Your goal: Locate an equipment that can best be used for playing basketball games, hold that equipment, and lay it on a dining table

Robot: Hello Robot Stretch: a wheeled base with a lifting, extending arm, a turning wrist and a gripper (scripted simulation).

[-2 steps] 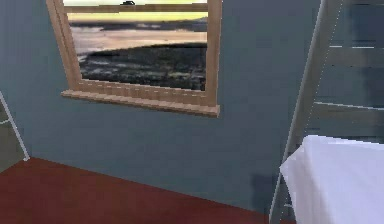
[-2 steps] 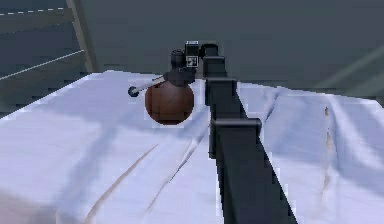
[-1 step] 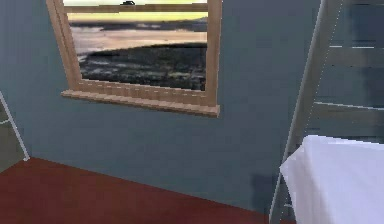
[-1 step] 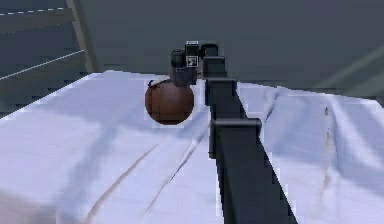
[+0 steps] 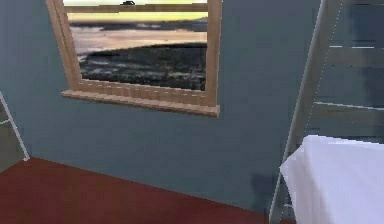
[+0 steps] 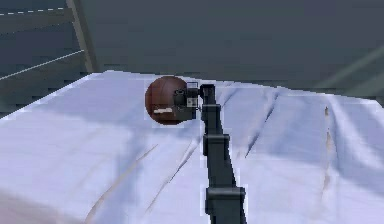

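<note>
The search part looks done. A brown-red ball point(image 6: 160, 100), with the colour and roundness of a basketball, shows right at the far end of the end effector point(image 6: 181, 100), and the dark arm point(image 6: 218, 160) stretches out behind it. Beneath and all around the end effector spreads the creased white cover of a bed point(image 6: 90, 150), with a grey-blue wall point(image 6: 250, 40) beyond. The ball shows against that cover, so I cannot tell whether it rests on the bed or hangs free. For the same reason I cannot tell whether the end effector holds it, nor how its fingers stand.

In the forward view a corner of the same bed point(image 5: 340, 180) lies low on the right, by a wood-framed window point(image 5: 140, 45) and red-brown floor point(image 5: 80, 195).

By my reckoning the task is at its second step, the taking hold. What remains is to make the grip sure, lift the ball clear of the bed, carry it to a dining table and lay it there.
</note>
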